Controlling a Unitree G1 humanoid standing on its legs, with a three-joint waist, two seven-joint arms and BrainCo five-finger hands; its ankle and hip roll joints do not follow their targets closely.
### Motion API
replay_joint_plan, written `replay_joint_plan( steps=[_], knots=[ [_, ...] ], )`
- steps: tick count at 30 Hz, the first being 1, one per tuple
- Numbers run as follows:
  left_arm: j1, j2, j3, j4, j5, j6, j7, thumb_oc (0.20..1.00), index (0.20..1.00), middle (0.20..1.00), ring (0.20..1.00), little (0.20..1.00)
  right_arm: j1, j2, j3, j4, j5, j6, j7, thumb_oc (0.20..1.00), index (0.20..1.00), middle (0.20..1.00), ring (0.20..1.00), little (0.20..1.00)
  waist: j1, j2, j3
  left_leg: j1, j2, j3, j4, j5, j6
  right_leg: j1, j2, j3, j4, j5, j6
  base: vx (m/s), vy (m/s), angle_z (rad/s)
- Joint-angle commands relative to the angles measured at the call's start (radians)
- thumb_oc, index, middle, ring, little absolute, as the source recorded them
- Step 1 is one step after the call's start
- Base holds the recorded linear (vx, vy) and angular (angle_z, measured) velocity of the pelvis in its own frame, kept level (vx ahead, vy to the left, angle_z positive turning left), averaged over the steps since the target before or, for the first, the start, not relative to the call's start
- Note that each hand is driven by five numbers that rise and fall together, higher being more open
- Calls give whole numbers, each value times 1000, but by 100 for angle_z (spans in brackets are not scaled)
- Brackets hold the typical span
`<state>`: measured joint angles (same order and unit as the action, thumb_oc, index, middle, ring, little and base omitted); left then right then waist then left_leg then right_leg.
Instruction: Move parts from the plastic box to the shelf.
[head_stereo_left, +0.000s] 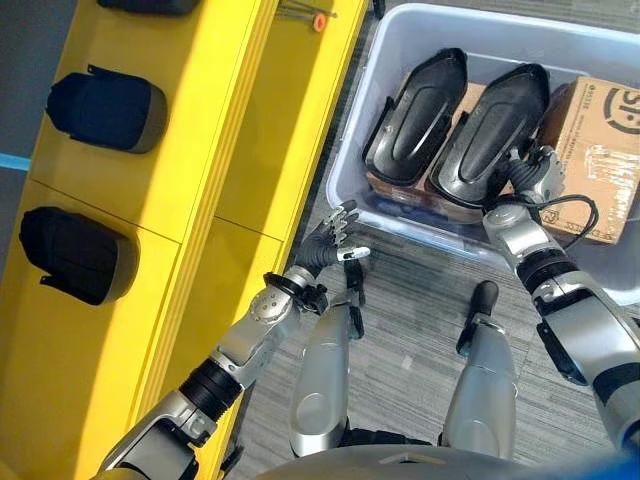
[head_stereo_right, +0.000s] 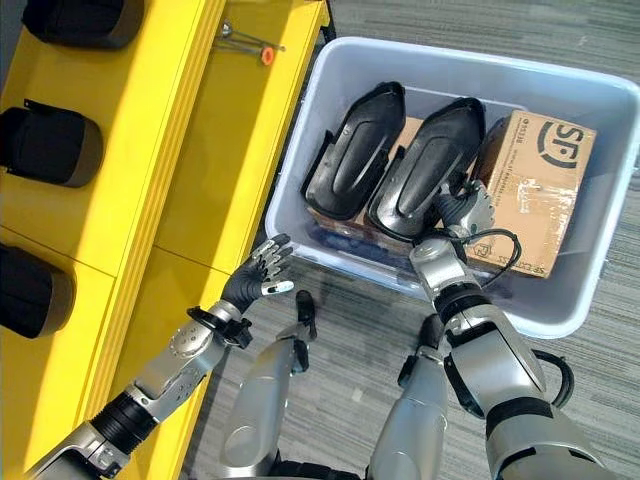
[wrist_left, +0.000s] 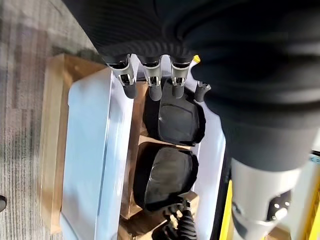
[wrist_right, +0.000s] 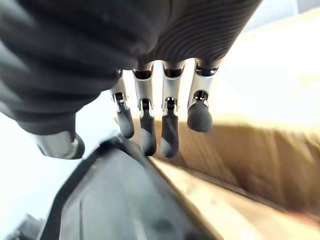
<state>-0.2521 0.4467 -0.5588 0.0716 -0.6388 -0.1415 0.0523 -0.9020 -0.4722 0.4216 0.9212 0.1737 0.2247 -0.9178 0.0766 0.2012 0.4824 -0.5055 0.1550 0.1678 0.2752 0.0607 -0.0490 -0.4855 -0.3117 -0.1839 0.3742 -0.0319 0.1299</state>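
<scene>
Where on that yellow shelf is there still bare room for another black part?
The shelf is bare along its box-side strip, and between the parts on its far side. The box is crowded: two parts beside a carton, with the right hand squeezed between.

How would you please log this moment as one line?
right hand: closing, reaching right black part | left hand: open, outside plastic box | shelf: parts placed

Silver-grey arms w/ black joint bands; each hand (head_stereo_left: 335, 240) (head_stereo_right: 462, 212) has silver fingers, dark tips, dark ribbed cover over palm & thumb base.
</scene>
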Motion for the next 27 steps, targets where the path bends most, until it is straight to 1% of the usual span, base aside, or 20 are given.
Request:
replay_joint_plan(
  steps=[1,3,5,9,11,13,14,15,16,17,18,20,23,27],
  knots=[
    [7,-13,4,-7,20,-53,14,1000,1000,1000,1000,1000,-35,-11,-15,-62,-77,-34,-82,200,200,200,200,200,31,-33,38,80,-49,38,-59,-82,21,54,54,-72,125,-160,-61,58,-20,-14],
    [7,-13,2,-1,18,-58,14,1000,1000,1000,1000,1000,-31,-15,-22,-81,-87,-34,-87,200,200,200,200,200,27,-35,38,94,-47,37,-54,-85,19,66,54,-72,123,-159,-62,62,-26,-9],
    [8,-15,1,4,16,-61,13,1000,1000,1000,1000,1000,-23,-21,-29,-96,-75,-25,-69,200,200,200,200,200,21,-37,38,112,-46,35,-51,-90,18,81,56,-72,120,-160,-64,62,-26,-4],
    [5,-20,-4,13,16,-59,17,1000,1000,1000,1000,1000,-24,-22,-35,-89,-41,-17,-40,200,200,200,200,200,15,-34,38,132,-41,32,-46,-92,14,101,56,-73,122,-164,-70,41,-8,-1],
    [6,-16,-3,3,23,-46,12,1000,1000,1000,1000,1000,-26,-26,-43,-78,-3,-10,-13,200,200,200,200,200,14,-31,38,144,-40,30,-52,-89,11,109,55,-72,119,-164,-70,0,0,0],
    [9,-16,-1,6,18,-48,9,1000,1000,1000,1000,1000,-25,-26,-48,-68,24,-21,7,200,200,200,200,200,13,-29,38,155,-39,30,-61,-86,9,114,55,-72,114,-163,-70,0,0,0],
    [6,-16,1,4,14,-44,8,1000,1000,1000,1000,1000,-21,-22,-52,-65,62,-40,39,200,200,200,200,200,12,-27,38,158,-38,32,-65,-84,8,114,53,-73,112,-162,-69,0,0,0],
    [7,-15,2,1,13,-41,6,1000,1000,1000,1000,1000,-17,-19,-56,-64,87,-51,53,325,325,325,325,325,11,-26,38,161,-37,32,-68,-83,7,115,53,-73,110,-161,-70,0,0,0],
    [7,-16,3,0,14,-37,4,1000,1000,1000,1000,1000,-12,-14,-59,-62,105,-80,79,589,589,589,589,589,10,-24,38,165,-37,32,-72,-81,7,116,53,-72,110,-160,-70,0,0,0],
    [6,-16,4,-4,12,-28,5,1000,1000,1000,1000,1000,-10,-10,-63,-62,100,-92,99,931,931,931,931,931,10,-25,38,166,-38,31,-73,-80,6,117,52,-72,109,-160,-70,0,0,0],
    [7,-16,5,-4,13,-23,4,1000,1000,1000,1000,1000,-8,-7,-63,-69,93,-99,118,1000,1000,1000,1000,1000,10,-25,38,167,-37,31,-75,-79,5,115,52,-72,110,-159,-69,0,0,0],
    [4,-19,5,-2,14,-17,0,1000,1000,1000,1000,1000,-6,-1,-59,-81,95,-100,160,1000,1000,1000,1000,1000,9,-25,38,165,-38,30,-78,-77,4,110,50,-71,111,-159,-68,-9,13,-3],
    [-1,-26,6,-6,16,-4,13,1000,1000,1000,1000,1000,16,40,-36,-102,199,-76,236,1000,1000,1000,1000,1000,9,-24,38,153,-39,28,-84,-70,1,90,46,-65,118,-157,-66,-19,49,-6],
    [-7,-33,8,0,16,-6,24,1000,1000,1000,1000,1000,41,81,-21,-89,253,-67,260,1000,1000,1000,1000,1000,13,-21,38,130,-42,28,-89,-63,3,60,41,-60,129,-155,-64,-24,61,-1]
  ],
)
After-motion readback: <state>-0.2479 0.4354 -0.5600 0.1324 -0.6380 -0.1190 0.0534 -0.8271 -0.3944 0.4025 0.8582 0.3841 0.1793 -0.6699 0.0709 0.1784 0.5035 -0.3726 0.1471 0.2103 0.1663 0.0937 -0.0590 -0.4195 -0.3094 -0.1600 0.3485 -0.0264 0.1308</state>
